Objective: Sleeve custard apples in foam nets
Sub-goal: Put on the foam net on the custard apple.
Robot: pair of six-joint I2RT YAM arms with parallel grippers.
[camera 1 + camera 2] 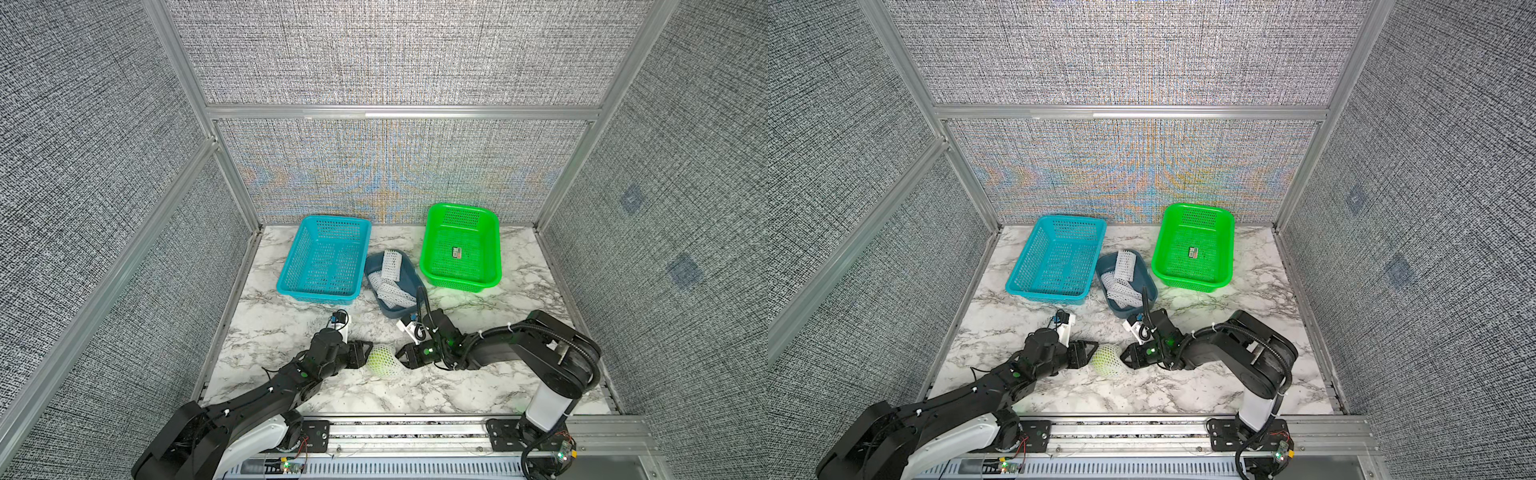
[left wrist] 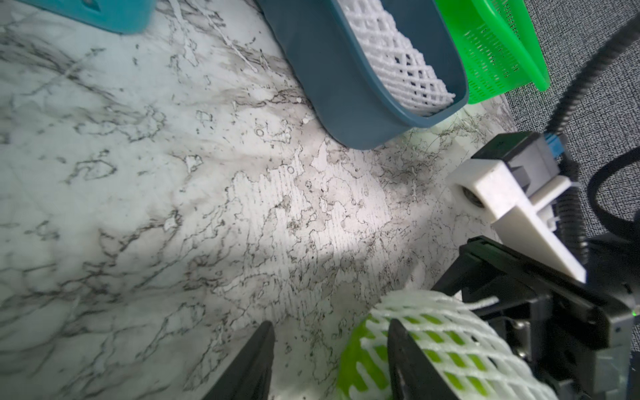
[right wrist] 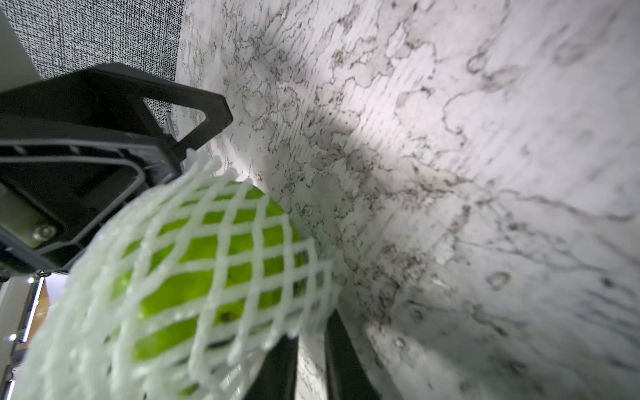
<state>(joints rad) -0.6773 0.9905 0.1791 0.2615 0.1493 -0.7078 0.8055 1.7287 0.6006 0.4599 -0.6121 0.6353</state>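
Observation:
One custard apple (image 1: 381, 361) (image 1: 1108, 360) lies on the marble table, wrapped in a white foam net (image 3: 239, 228) with green skin (image 3: 204, 252) showing through the holes. In both top views the two grippers flank it. My left gripper (image 1: 367, 353) (image 2: 329, 349) is open just left of the fruit. One of its fingers (image 2: 405, 360) rests against the netted fruit (image 2: 450, 346), and the fruit's edge and table show between the jaws. My right gripper (image 1: 400, 356) (image 3: 311, 360) is at the fruit's right end, jaws a narrow gap apart with nothing between them. The net's loose edge overlaps one of its fingers (image 3: 280, 367).
A dark blue tray (image 1: 392, 312) (image 2: 346, 86) holding spare foam nets (image 1: 391, 266) (image 2: 391, 59) stands just behind the right wrist. At the back stand a turquoise basket (image 1: 293, 259) on the left and a green basket (image 1: 424, 249) on the right with a small label (image 1: 457, 252) inside it.

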